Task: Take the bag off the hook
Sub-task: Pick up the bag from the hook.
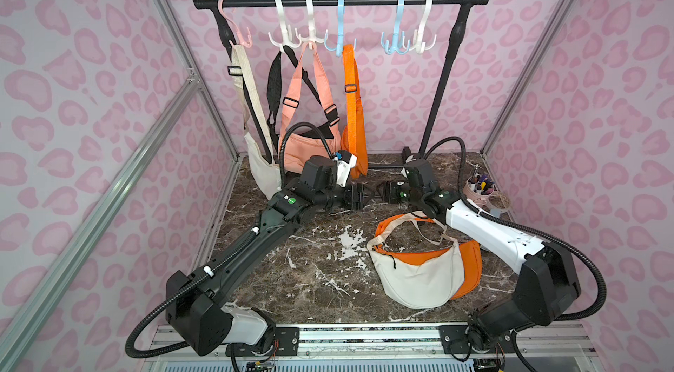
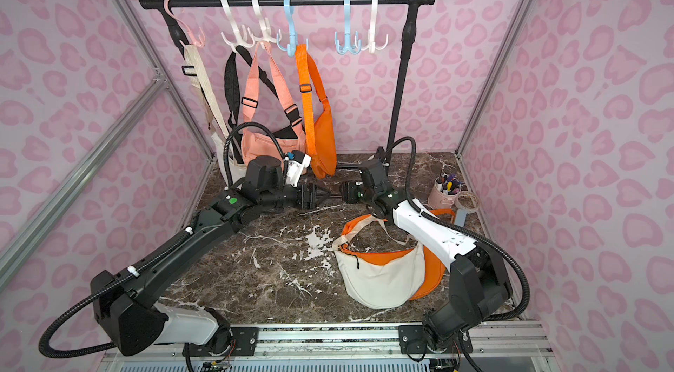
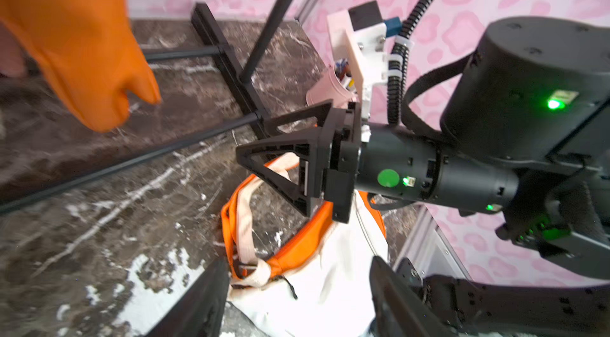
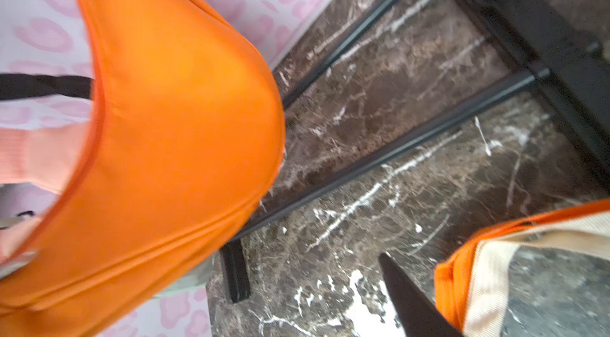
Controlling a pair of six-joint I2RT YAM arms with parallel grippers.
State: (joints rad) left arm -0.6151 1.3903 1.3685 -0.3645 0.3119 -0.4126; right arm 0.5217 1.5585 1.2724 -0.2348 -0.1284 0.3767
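Observation:
Four bags hang from hooks on a black rail point(image 1: 368, 0): a cream one point(image 1: 260, 166), a black one point(image 1: 273, 85), a peach one point(image 1: 302, 147) and an orange bag point(image 1: 354, 133) on a blue hook point(image 1: 341, 38). The hanging orange bag also shows in both wrist views point(image 3: 76, 38) point(image 4: 171, 120). My left gripper point(image 1: 369, 194) and right gripper point(image 1: 380, 189) face each other well above the table, in front of the orange bag. Both are open and hold nothing. A cream bag point(image 1: 415, 279) lies on the table over another orange bag point(image 1: 472, 264).
A blue hook point(image 1: 395, 38) and a white hook point(image 1: 423, 36) hang bare at the rail's right end. The rack's foot bars point(image 4: 396, 143) run along the marble table behind the grippers. A pink cup of pens point(image 1: 479, 191) and a tape roll point(image 1: 499, 202) stand at the right edge.

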